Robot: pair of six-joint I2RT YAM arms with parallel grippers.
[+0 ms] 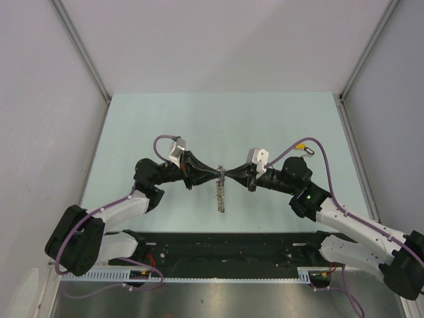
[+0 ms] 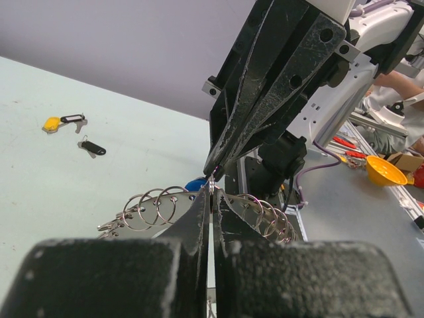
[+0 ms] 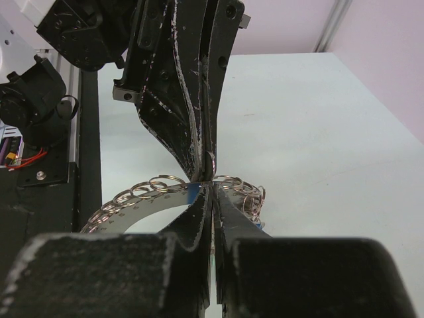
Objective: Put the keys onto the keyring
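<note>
Left tool (image 1: 213, 173) and right tool (image 1: 230, 175) meet tip to tip, both clenched on the keyring (image 1: 221, 195), which hangs edge-on between them over the tabletop (image 1: 146, 126); loose keys (image 1: 300, 142) lie well apart, far right, nearer the right arm

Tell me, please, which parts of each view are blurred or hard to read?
Top external: soft, even light, yet the keyring is too small to resolve. Left wrist: the left hand looms dark and blurred in the foreground; the keys farther off are sharper. Right wrist: the right hand is likewise blurred; the ring's loops glint.
</note>
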